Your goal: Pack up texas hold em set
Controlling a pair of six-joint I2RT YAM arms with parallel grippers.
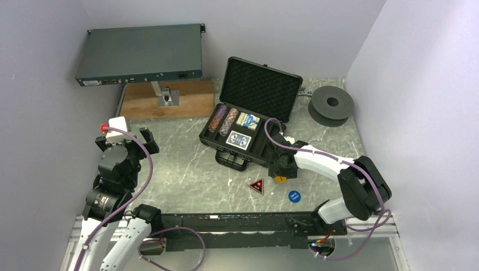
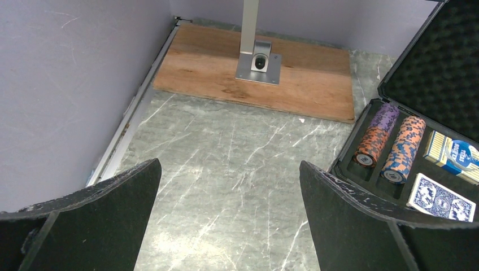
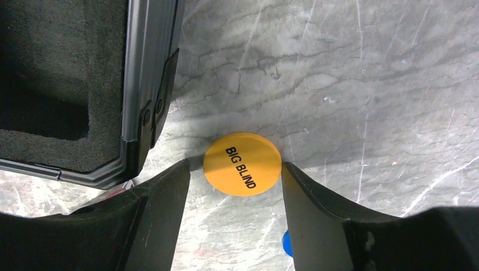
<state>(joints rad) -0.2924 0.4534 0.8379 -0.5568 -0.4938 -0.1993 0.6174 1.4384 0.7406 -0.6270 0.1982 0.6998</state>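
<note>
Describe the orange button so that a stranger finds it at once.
Find the open black case. Off its near right corner, between the right gripper's fingers, lies the orange button. It is round, orange, marked BIG BLIND; its neighbours are a red triangle and a blue disc.

Grey flat rack unit [image 1: 141,53] at far left, raised above table, row of small ports on front face. Under it slim metal post [image 1: 157,87] on square metal base plate [image 2: 258,65]. Plate sits near middle of wooden board [image 2: 214,62]. Board lies flat on grey marble-pattern table top [image 1: 186,169], close to far wall. Dark round spool [image 1: 331,104] lies flat at far right, hole facing up, near pale lilac side wall [image 1: 418,84].
</note>
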